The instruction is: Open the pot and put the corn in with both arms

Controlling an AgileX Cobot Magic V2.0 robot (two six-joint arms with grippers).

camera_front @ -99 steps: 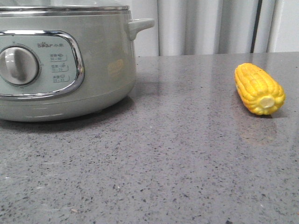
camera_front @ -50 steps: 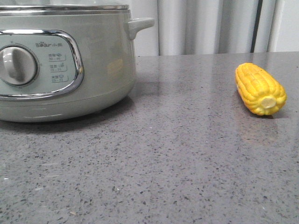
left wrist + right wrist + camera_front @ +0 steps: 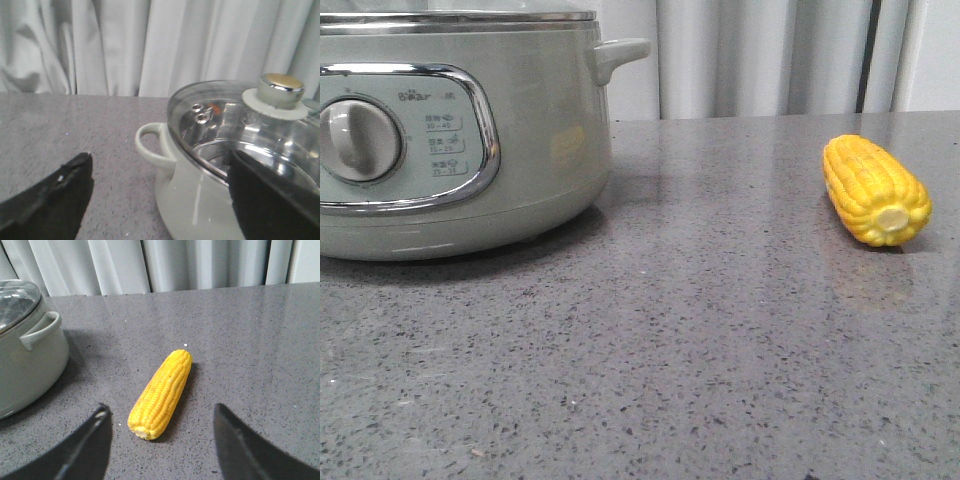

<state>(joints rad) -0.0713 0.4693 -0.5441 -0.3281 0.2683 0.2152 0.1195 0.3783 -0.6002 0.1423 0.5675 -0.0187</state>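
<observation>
The pale grey-green pot [image 3: 470, 150] stands at the left of the grey table with its glass lid on; its dial [image 3: 358, 140] faces the camera. In the left wrist view the pot [image 3: 200, 200] carries the lid [image 3: 235, 125] with a chrome knob [image 3: 280, 90]. My left gripper [image 3: 160, 200] is open beside the pot's rim and side handle [image 3: 150, 145], short of the knob. The yellow corn [image 3: 875, 190] lies on the table at the right. In the right wrist view the corn [image 3: 161, 392] lies just ahead of my open, empty right gripper [image 3: 160, 440]. Neither gripper shows in the front view.
White curtains [image 3: 770, 55] hang behind the table's far edge. The speckled grey tabletop [image 3: 670, 350] stretches between the pot and the corn. The pot's other side handle [image 3: 40, 330] shows in the right wrist view, left of the corn.
Nothing has clearly moved in the front view; the pot and corn stay in place, apart from a slight shake of the picture.
</observation>
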